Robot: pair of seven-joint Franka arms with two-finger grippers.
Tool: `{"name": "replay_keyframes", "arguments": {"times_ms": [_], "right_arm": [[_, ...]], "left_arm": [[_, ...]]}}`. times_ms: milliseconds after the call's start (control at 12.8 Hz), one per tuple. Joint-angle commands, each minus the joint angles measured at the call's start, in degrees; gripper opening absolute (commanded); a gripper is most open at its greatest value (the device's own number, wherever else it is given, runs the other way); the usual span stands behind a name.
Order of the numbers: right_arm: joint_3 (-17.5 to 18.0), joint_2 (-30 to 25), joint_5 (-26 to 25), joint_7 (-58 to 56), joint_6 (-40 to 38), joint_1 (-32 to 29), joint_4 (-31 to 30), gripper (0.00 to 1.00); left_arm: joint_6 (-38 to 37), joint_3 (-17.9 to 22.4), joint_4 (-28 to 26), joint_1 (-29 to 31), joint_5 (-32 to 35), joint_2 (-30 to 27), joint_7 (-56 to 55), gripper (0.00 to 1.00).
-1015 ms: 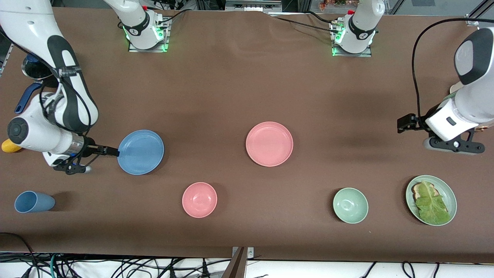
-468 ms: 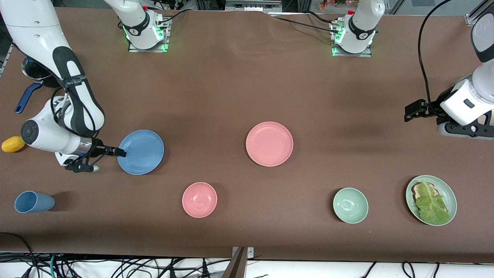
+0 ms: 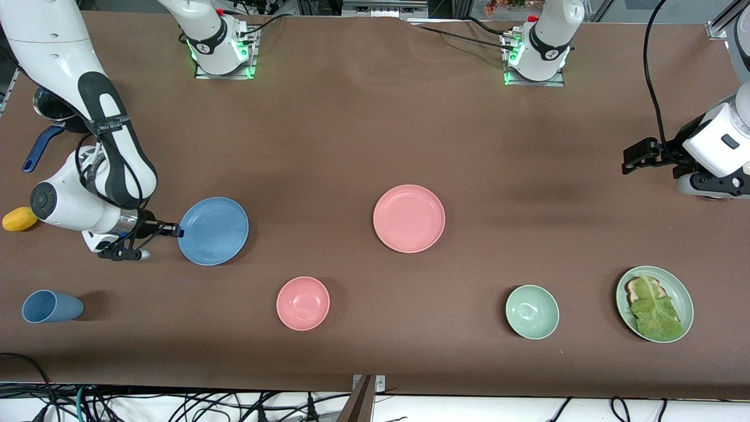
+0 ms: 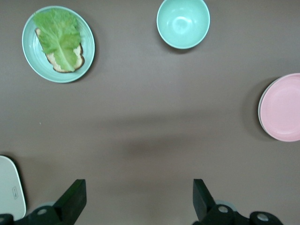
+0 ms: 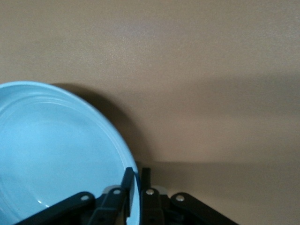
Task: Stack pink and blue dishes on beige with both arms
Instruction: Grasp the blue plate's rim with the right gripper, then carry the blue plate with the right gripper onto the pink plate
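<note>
The blue plate (image 3: 214, 231) lies toward the right arm's end of the table. My right gripper (image 3: 179, 232) is shut on its rim, one finger inside the rim and one outside. The right wrist view shows this close up, with the blue plate (image 5: 56, 154) clamped in the right gripper (image 5: 137, 174). The pink plate (image 3: 409, 218) lies flat at mid-table, untouched, and the pink plate (image 4: 283, 108) shows again in the left wrist view. My left gripper (image 3: 628, 161) hangs open and empty over bare table near the left arm's end, with the left gripper (image 4: 139, 187) holding nothing. No beige plate shows in the front view.
Nearer the front camera stand a blue cup (image 3: 51, 306), a pink bowl (image 3: 303, 303), a pale green bowl (image 3: 532, 312) and a green plate with lettuce (image 3: 654, 303). A yellow object (image 3: 19, 218) and a blue-handled pan (image 3: 47, 111) sit beside the right arm. A pale rounded edge (image 4: 9, 187) shows under the left wrist.
The left arm has drawn back toward its end of the table and toward the bases. The right wrist shifted slightly, its fingers staying at the blue plate's rim.
</note>
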Motion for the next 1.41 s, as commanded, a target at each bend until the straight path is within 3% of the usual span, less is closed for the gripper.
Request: {"name": "replay_keyframes", "arguments": {"times_ms": [0, 234, 468, 625, 781, 1015, 1327], "right_arm": [[0.3, -0.2, 1.24, -1.82, 0.05, -0.62, -0.55, 0.0], [0.38, -0.55, 1.23, -1.91, -1.78, -0.54, -0.12, 0.0], [0.56, -3.26, 3.15, -1.3, -9.93, -0.36, 3.03, 0.0], [2.31, -5.37, 4.31, -0.95, -18.46, -0.19, 7.16, 0.0], [6.34, -7.22, 4.22, 1.49, -22.17, -0.1, 9.02, 0.0], [16.0, -7.4, 3.7, 13.33, -20.53, 0.77, 10.17, 0.0], [16.91, -2.76, 3.7, 24.51, -10.0, 12.52, 13.94, 0.0]], "left_arm": [[-6.76, 0.08, 0.95, -0.94, -1.16, -2.23, -0.15, 1.0], [-6.96, -0.44, 1.04, -3.22, 0.33, -2.14, -0.41, 1.0], [-7.22, 0.26, 0.95, -2.88, 1.04, -4.34, -0.15, 1.0], [-8.45, 0.35, 0.77, -2.79, 0.51, -4.87, -0.32, 1.0], [-8.63, 0.7, 0.42, -2.53, -1.16, -5.31, -1.81, 1.0], [-9.07, 0.7, 0.24, -1.83, -1.25, -5.22, -5.5, 1.0], [-9.07, 0.44, 0.77, -0.86, -1.34, -4.69, -5.42, 1.0]]}}
